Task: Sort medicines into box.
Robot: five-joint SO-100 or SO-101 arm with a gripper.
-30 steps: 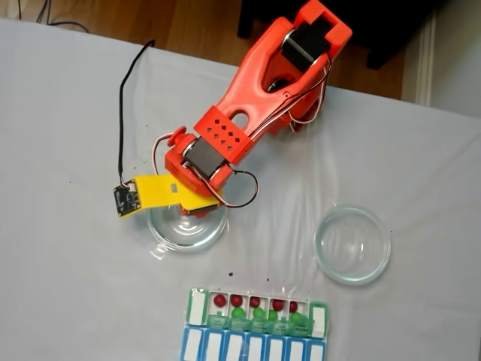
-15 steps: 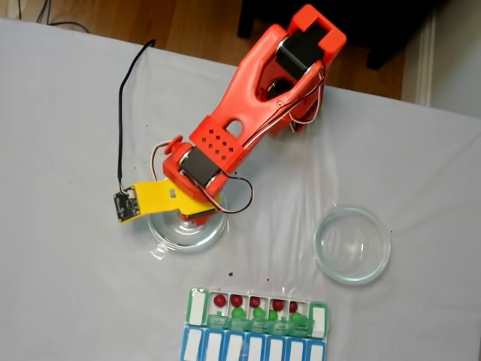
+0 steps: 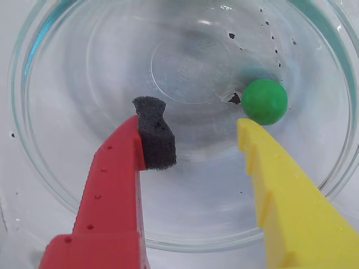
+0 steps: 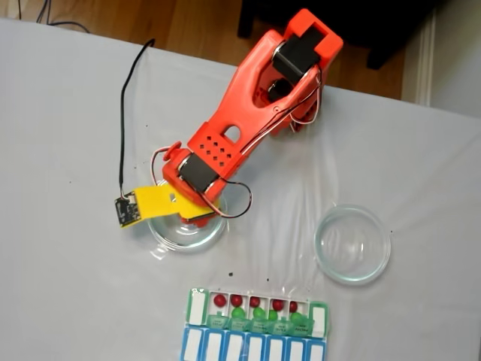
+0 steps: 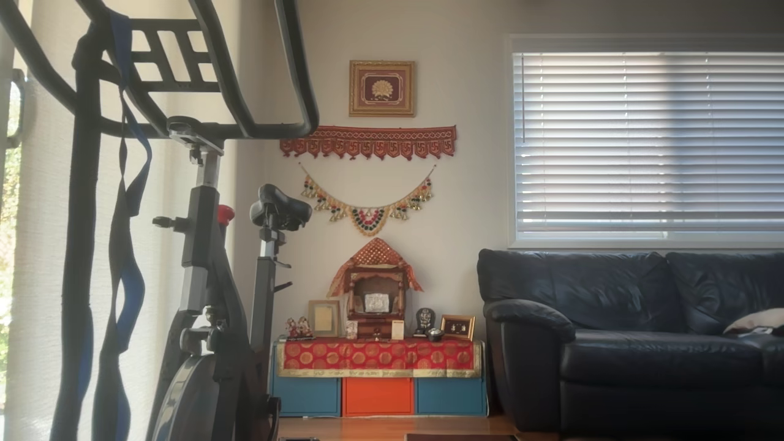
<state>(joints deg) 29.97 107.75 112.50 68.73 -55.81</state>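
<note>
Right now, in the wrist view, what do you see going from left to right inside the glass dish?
Red finger with its black foam pad → yellow finger → green ball, all over the glass dish.

One glossy green ball (image 3: pixel 264 101) lying in glass dish (image 3: pixel 50 168); box (image 4: pixel 257 310), white with green lids open, five red balls and green balls in middle compartments

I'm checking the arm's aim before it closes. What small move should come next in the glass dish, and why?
Probably a small shift to the right as the wrist view shows it. The gripper is open over the glass dish, but the green ball sits just past the yellow finger tip, not between it and the red finger. Closing now would likely miss.
</note>
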